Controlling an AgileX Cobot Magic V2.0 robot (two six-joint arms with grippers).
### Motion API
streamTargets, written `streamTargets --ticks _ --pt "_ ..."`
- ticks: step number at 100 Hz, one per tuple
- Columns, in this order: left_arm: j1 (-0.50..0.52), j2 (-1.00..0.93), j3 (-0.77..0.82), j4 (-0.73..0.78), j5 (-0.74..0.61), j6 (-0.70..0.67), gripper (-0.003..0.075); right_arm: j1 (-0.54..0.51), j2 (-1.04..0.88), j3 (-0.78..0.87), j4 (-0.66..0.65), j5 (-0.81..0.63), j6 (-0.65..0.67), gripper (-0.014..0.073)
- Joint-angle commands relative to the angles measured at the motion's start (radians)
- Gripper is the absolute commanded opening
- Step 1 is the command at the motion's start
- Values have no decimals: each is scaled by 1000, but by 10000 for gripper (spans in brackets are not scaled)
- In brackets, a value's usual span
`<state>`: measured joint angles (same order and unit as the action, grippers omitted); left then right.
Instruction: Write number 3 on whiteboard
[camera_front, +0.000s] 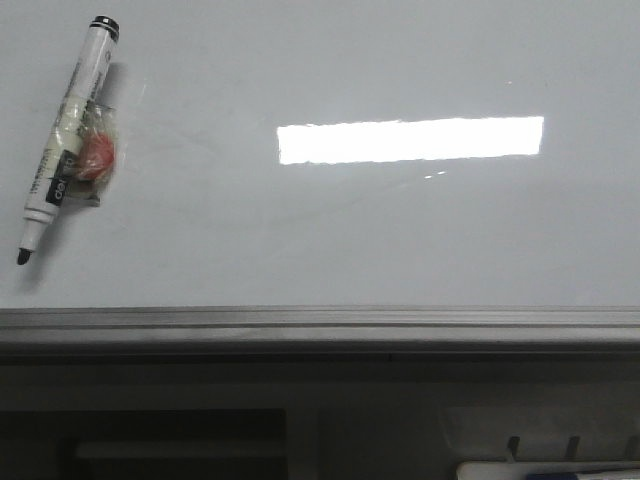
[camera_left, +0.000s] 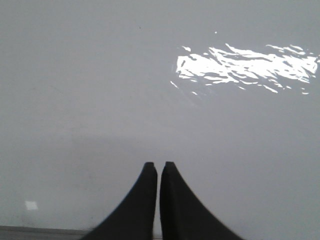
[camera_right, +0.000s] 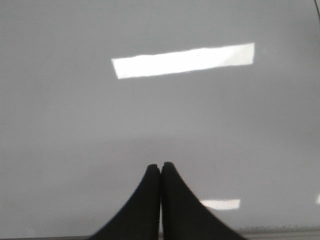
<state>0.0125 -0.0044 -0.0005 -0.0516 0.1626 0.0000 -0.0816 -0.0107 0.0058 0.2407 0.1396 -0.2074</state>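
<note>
My left pincer (camera_left: 158, 166): both dark fingertips pressed together, gripping nothing, seen at the lower centre of the left wrist view above bare board. My right pincer (camera_right: 160, 166): fingertips likewise together and empty, at the lower centre of the right wrist view. Neither pincer appears in the front view.

Beneath both lies the whiteboard (camera_front: 400, 240), a glossy pale grey sheet filling the upper two-thirds of the front view; its grey metal edge strip (camera_front: 320, 322) runs across the frame below it. A bright rectangular light reflection (camera_front: 410, 139) sits right of centre in the upper half.

No marker line shows on the board in any view, so the number 3 is not yet written.

At the upper left of the front view, a white marker pen (camera_front: 68, 137) lies aslant on the board, black cap end toward the top, bare dark tip toward the lower left. A small clear holder with a reddish piece (camera_front: 95, 155) touches its right side.
</note>
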Motion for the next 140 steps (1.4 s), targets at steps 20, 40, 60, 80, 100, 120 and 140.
streamTargets --ticks 20,40,60,80,100,120,140 --pt "-1 80 -130 -38 -8 -8 -21 -4 210 -47 174 5 2 -42" --pt "-1 244 -304 -5 148 -8 -21 -4 404 -141 241 124 2 -41" --pt "-1 358 -346 -14 181 0 -18 -2 466 -204 241 137 2 -41" --pt "-2 380 -346 -35 151 55 307 -2 466 -202 271 164 2 -41" --pt "-2 392 -282 -51 -108 54 468 -2 466 -202 317 127 2 -41" --pt "-46 392 -265 -55 -183 55 447 -2 466 -202 371 150 2 -41" --pt "-315 392 -265 13 -210 55 447 -2 466 -202 371 149 2 -41"
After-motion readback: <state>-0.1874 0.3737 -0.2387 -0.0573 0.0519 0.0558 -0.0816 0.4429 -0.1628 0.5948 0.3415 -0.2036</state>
